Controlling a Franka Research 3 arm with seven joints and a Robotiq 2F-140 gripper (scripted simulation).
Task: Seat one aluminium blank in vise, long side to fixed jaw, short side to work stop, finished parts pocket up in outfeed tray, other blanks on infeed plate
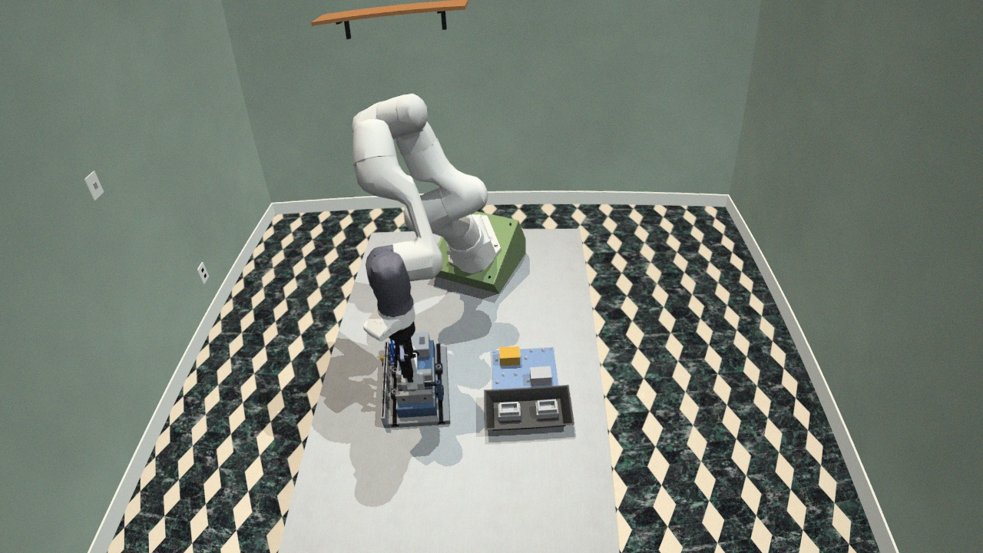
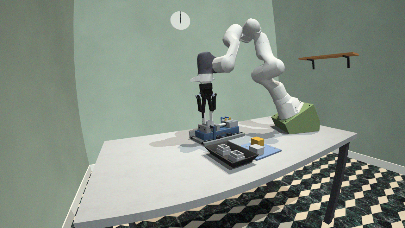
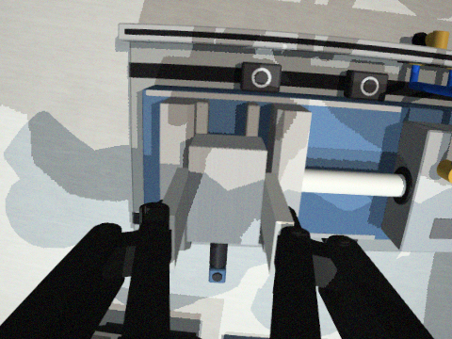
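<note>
My gripper (image 3: pixel 225 191) (image 1: pixel 412 388) stands straight down over the blue vise and is shut on a plain grey aluminium blank (image 3: pixel 226 172). The blank sits in the vise opening between the fixed jaw (image 3: pixel 172 132) on the left and the moving jaw (image 3: pixel 289 138), which carries a white push rod (image 3: pixel 352 184). The dark work stop rod (image 3: pixel 217 258) lies just below the blank in the wrist view. The ends of the two low bars show above the blank in the wrist view. In the exterior view my fingers (image 2: pixel 207 116) reach down into the vise (image 2: pixel 216 131).
The blue infeed plate (image 1: pixel 525 368) holds a brass blank (image 1: pixel 509 355) and another aluminium blank (image 1: pixel 541 375). The dark outfeed tray (image 1: pixel 527 410) in front of it holds two finished parts (image 1: pixel 509 411) (image 1: pixel 547 408), pockets up. Blue hoses (image 3: pixel 429 75) are at the vise's far end.
</note>
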